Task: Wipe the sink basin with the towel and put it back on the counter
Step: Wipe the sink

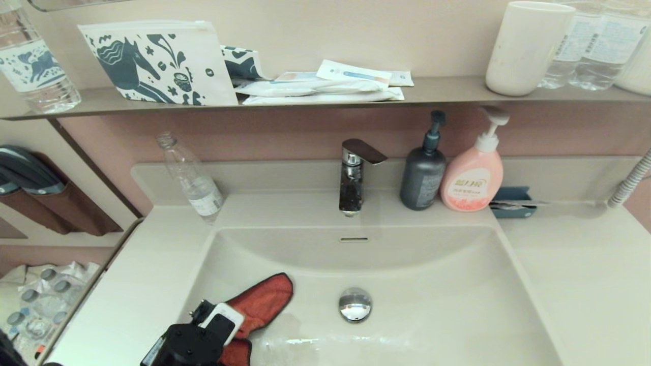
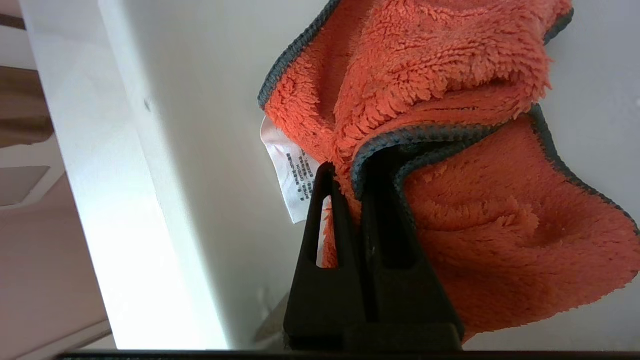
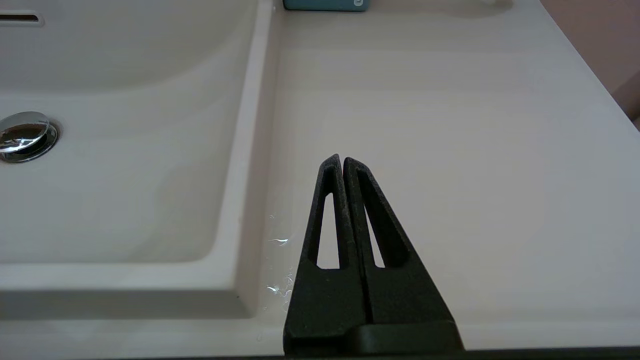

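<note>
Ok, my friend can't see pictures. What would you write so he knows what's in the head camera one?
The left gripper holds an orange-red towel on the floor of the sink basin, near its left wall, left of the drain stopper. Behind are the faucet and two pump bottles on the counter.

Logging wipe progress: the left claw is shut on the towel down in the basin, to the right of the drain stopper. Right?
Not quite. The left claw is shut on the towel in the sink basin, but left of the drain stopper, as the head view shows.
</note>
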Motion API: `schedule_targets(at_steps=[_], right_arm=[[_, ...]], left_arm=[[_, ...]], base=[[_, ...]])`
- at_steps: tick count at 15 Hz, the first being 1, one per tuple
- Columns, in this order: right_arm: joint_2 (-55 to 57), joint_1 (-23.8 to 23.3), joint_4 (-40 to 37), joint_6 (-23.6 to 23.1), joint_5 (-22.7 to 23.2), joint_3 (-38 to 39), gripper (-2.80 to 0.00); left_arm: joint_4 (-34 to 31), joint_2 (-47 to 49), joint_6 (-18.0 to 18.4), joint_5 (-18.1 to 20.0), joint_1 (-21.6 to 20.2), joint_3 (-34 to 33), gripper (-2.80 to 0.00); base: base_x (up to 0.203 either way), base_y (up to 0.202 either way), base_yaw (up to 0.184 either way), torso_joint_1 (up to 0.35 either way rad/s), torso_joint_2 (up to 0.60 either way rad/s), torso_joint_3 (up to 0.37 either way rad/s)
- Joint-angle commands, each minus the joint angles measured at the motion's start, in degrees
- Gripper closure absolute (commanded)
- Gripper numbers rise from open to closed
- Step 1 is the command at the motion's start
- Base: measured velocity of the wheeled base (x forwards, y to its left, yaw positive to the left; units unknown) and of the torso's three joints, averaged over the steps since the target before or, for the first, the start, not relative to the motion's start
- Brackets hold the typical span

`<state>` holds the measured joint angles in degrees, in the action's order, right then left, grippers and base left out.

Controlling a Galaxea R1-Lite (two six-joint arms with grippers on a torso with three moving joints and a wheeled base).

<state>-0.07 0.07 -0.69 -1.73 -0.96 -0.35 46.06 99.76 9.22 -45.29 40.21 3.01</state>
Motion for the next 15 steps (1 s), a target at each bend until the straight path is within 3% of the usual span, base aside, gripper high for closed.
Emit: schedule_targets(at_steps=[1,4,8,13,15], right_arm=[[0.1,0.0,0.0,0.0,-0.1,0.0,0.0],[0.1,0.0,0.0,0.0,0.0,0.0,0.0],[0.1,0.0,0.0,0.0,0.0,0.0,0.0],[0.1,0.0,0.0,0.0,0.0,0.0,0.0],[0.1,0.0,0.0,0.0,0.0,0.1,0.0]], left_arm=[[-0.1,0.3,-1.8,-0.4,1.9,-2.2,0.0],[-0.3,0.3,-3.8,-0.6,2.8,-3.0,0.0],[-0.1,0.6,-3.7,-0.6,2.3,0.2,0.0],[-1.3,2.6,-2.2,1.5,1.4,7.4,0.0],[-1.2,3.5,0.0,3.0,-0.1,10.3,0.0]], base=[[0.0,0.0,0.0,0.0,0.0,0.0],[0.0,0.0,0.0,0.0,0.0,0.0],[0.0,0.0,0.0,0.0,0.0,0.0],[0.0,0.0,0.0,0.0,0.0,0.0],[0.0,0.0,0.0,0.0,0.0,0.0]])
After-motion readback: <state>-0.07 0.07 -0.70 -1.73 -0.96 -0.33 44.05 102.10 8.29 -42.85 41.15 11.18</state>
